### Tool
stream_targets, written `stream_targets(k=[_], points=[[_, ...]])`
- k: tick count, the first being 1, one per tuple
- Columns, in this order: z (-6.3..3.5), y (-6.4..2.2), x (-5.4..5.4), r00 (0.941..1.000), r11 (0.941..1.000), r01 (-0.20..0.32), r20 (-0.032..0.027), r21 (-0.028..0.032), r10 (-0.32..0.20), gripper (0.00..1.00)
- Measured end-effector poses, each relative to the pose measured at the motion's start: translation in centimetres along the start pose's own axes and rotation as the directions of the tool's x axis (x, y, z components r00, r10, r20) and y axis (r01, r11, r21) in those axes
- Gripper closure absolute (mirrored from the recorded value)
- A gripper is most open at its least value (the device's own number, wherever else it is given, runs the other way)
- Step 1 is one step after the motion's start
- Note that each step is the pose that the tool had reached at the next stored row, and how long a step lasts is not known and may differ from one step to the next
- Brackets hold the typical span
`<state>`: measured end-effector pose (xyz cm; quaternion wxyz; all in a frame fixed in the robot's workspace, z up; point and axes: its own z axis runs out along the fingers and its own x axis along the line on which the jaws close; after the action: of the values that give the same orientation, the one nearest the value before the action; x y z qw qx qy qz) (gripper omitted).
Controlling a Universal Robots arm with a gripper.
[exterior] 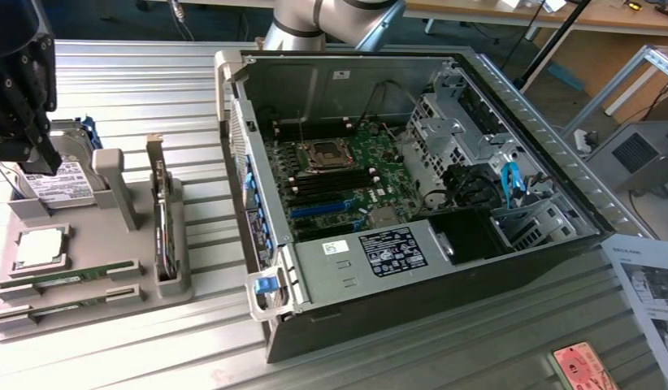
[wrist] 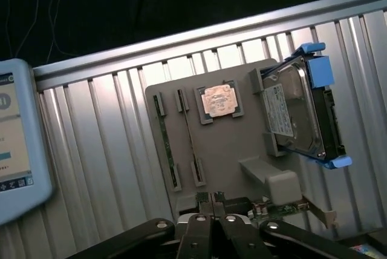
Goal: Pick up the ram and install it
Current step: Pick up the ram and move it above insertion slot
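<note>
Ribbed metal table (exterior: 149, 81) bearing an open computer case (exterior: 312, 81), laid motherboard-up so that its slots can be reached from above. Beside it a grey parts tray (exterior: 106, 244) props a hard drive (exterior: 58, 183) on edge. The ram (exterior: 68, 279), two green sticks, lies cradled at the tray's opposite end for easy pinching, while the gripper (wrist: 211, 198) hovers above the tray, fingers pressed together, empty.

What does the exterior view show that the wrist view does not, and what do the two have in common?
The exterior view adds the open computer case with its motherboard, and a printed sheet at the exterior view's right. The wrist view adds a light-blue-framed screen. Both share the grey holder carrying two ram sticks, the silver hard drive and a processor chip, on the ribbed metal table.
</note>
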<state>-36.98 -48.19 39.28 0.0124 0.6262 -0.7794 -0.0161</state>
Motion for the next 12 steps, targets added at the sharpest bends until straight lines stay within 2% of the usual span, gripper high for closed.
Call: stream_targets(k=[6, 12], points=[[0.00, -0.01, 0.00, 0.9983, 0.9983, 0.057, -0.0024, -0.0001, -0.057, 0.89], [0.00, -0.01, 0.00, 0.9935, 0.9936, 0.113, -0.0046, -0.0003, -0.113, 0.89]])
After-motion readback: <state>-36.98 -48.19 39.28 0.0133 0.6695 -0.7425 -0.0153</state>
